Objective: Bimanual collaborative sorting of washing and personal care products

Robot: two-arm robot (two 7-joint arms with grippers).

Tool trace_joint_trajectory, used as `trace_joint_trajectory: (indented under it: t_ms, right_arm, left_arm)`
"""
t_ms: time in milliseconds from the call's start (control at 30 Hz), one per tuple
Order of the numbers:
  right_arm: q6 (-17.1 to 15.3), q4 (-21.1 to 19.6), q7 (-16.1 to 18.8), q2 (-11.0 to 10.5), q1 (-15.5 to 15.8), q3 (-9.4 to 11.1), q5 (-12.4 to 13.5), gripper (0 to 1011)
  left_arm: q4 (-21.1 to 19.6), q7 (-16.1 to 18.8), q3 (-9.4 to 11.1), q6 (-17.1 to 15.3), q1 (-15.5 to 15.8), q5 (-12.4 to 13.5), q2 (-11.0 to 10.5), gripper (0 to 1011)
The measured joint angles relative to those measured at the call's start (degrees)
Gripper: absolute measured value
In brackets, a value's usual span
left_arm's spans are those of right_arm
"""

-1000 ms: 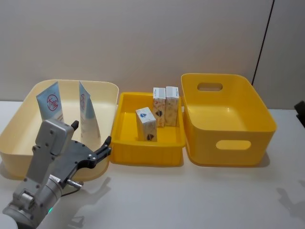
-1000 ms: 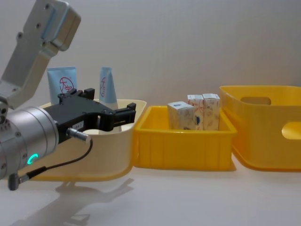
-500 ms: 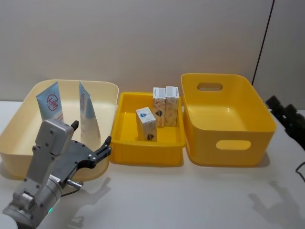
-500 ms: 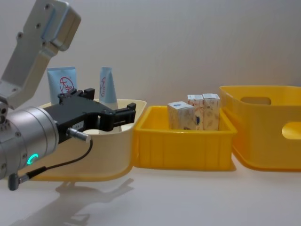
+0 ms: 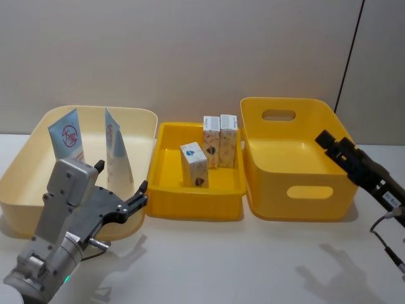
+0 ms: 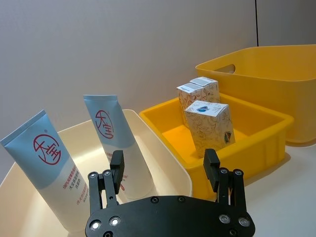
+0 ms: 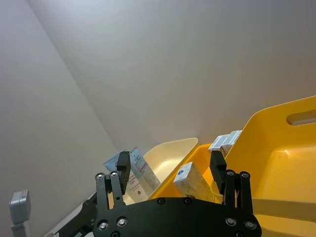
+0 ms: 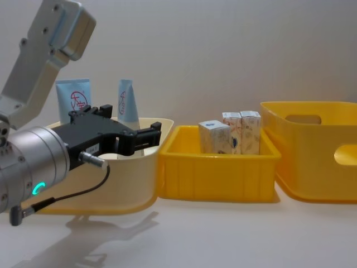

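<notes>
From the head: left gripper (image 5: pixel 121 177) spread and empty at the near wall of the cream bin (image 5: pixel 136 126); two pale blue tubes (image 5: pixel 66 140) just beyond it, leaning, long axis near upright. Three cartons (image 5: pixel 194 164) in the middle yellow tray (image 5: pixel 196 206). Right gripper (image 5: pixel 329 142) above the right rim of the deep yellow bin (image 5: pixel 272 202), cartons to its left.

From the left wrist: fingers (image 6: pixel 117 165) wide apart, tubes to the left; red ring logo, small print unreadable.

From the right wrist: spread, empty.

From the chest: left arm judged nearer the tubes.

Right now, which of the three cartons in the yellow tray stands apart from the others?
The front carton, nearest the robot, with a blue emblem on top. The other two cartons stand side by side behind it.
</notes>
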State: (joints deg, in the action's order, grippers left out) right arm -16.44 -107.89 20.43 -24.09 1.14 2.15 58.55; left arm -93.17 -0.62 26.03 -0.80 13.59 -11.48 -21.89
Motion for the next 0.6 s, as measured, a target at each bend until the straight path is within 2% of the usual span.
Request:
trace_joint_trajectory:
  t_ms: [133,367,500,567,600]
  right_arm:
    - [0.61,0.20,0.37,-0.71,-0.07,-0.86,-1.36,1002]
    - [2.62,0.94,0.51,-1.92,-1.08,-3.31,-5.32,1002]
    - [3.94,1.65,0.44,-2.37,-2.28,-5.16,-8.20,1002]
    - [5.32,2.34,-0.03,-2.39,-3.51,-6.96,-10.93,1001]
    - [5.32,2.34,-0.03,-2.39,-3.51,-6.96,-10.93,1001]
  left_arm:
    - [0.00,0.00,0.00,0.00,0.00,0.00,0.00,1003]
    - [0.00,0.00,0.00,0.00,0.00,0.00,0.00,1003]
    - [-0.01,0.00,0.00,0.00,0.00,0.00,0.00,1004]
    - [-0.01,0.00,0.00,0.00,0.00,0.00,0.00,1003]
    - [0.00,0.00,0.00,0.00,0.00,0.00,0.00,1003]
